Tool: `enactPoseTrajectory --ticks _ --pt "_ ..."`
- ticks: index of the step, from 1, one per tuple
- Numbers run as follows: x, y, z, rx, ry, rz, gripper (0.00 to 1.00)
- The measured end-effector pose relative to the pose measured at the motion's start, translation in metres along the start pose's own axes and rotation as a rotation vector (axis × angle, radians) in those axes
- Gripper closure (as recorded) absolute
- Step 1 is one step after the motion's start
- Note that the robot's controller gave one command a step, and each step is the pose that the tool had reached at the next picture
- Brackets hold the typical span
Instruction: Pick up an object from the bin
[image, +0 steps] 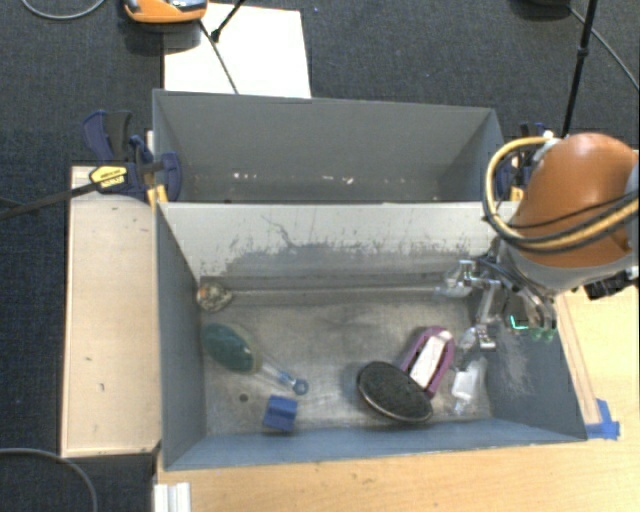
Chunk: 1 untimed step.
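My gripper (482, 334) hangs in the right part of the bin, just above and to the right of a purple and white packet (428, 358) that lies tilted on the floor. A small clear plastic piece (465, 386) lies directly below the gripper, near the bin's front right corner. A black oval brush head (393, 391) rests against the packet's lower left end.
On the left of the bin's floor lies a dark green brush (229, 348) with a clear handle (282, 378). A small blue cap (280, 413) sits by the front wall. The arm's orange cover and cables stand over the right rim.
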<state>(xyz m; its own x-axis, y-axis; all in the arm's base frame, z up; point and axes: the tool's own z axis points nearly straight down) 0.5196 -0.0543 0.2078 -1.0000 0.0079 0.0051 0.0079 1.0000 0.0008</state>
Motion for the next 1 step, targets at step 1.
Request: enactPoseTrajectory --ticks 1 --pt "0.0331 0.0656 0.1364 -0.001 -0.015 0.064 0.0"
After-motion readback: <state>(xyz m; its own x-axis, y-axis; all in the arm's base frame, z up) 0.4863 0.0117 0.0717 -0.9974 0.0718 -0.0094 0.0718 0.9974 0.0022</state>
